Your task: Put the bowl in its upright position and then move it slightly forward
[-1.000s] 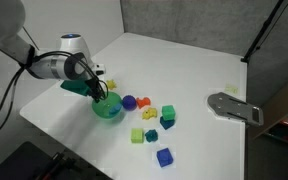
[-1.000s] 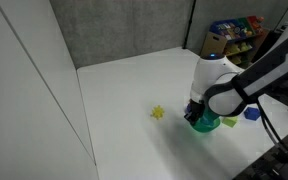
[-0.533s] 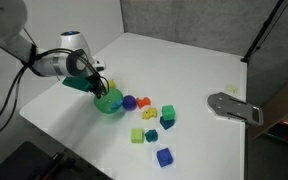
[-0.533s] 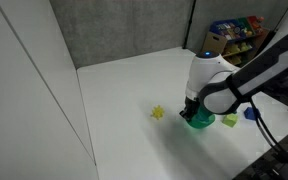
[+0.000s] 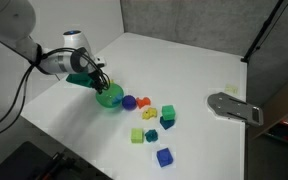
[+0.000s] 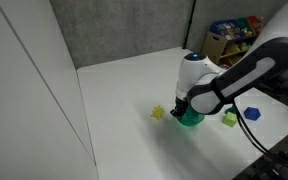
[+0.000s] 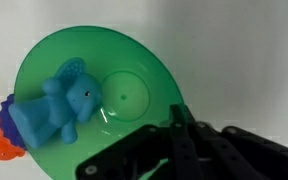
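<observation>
The green bowl rests on the white table, held at its rim by my gripper. It shows in both exterior views, and the bowl sits under the gripper. In the wrist view the bowl fills the left and middle of the frame, and its round wall and centre ring face the camera. My gripper's dark fingers are shut on its right rim. A blue toy elephant shows at the bowl's left. It lies in the bowl.
A purple ball lies just beside the bowl. Further along are yellow and orange toys, a green cube, a teal block and a blue block. A grey metal object lies by the table edge. A yellow toy lies near the bowl.
The gripper and the bowl have moved together across the table, away from the blocks: up-frame in one exterior view, leftwards in the other. The grip has stayed shut.
</observation>
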`<state>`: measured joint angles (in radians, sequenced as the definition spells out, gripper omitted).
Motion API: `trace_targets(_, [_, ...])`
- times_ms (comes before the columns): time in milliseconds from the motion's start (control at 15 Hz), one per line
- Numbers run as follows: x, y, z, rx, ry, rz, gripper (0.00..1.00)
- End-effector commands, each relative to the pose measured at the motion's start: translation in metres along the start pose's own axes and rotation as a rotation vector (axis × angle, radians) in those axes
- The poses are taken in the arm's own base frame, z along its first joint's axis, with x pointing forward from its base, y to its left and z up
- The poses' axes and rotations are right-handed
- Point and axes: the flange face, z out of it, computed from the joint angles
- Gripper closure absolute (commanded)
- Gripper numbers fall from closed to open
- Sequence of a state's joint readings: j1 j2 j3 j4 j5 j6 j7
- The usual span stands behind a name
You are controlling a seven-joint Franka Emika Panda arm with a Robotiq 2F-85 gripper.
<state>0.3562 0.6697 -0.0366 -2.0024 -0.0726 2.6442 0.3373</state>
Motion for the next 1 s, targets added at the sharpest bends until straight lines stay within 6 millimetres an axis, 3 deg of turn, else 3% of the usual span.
trace_targets(0, [0.021,-0.01,0.005,-0.036,0.009,0.004,0.98])
trace_targets(133, [0.027,-0.012,0.007,-0.045,0.012,0.001,0.97])
trace_targets(200, [0.029,-0.014,0.007,-0.045,0.014,0.0,0.72])
trace_targets(333, [0.031,-0.016,0.004,-0.04,0.015,-0.003,0.66])
trace_targets(867, [0.038,-0.013,-0.017,0.008,-0.013,0.054,0.03])
trace_targets(933, [0.039,-0.01,-0.022,0.026,-0.022,0.068,0.0])
